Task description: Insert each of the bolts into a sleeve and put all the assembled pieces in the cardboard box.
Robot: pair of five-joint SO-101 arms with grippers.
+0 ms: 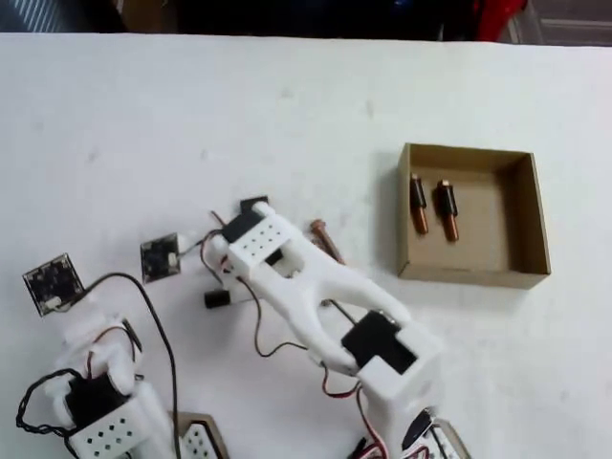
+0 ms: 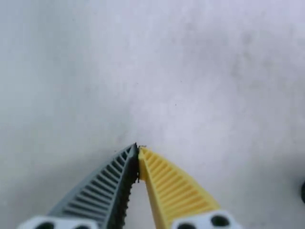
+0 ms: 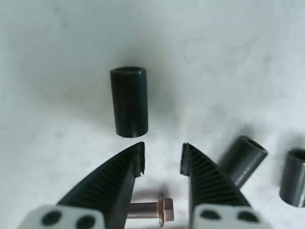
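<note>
Just beyond right pincer [image 3: 162, 157]: sleeve [image 3: 129, 102].

Two assembled pieces [image 1: 419, 204] [image 1: 448, 210] in the one box [image 1: 469, 277], and that's three loose sleeves [image 3: 128, 102] [image 3: 243, 160] [image 3: 293, 177] counted in the right wrist view. One loose bolt [image 3: 152, 209] there, one bolt [image 1: 321, 236] in the high view, maybe the same one, can't tell. Two arms [image 1: 316, 287] [image 1: 96, 406], two small circuit boards [image 1: 48, 284] [image 1: 160, 256].

Bright, probably overhead light; soft shadows.
</note>
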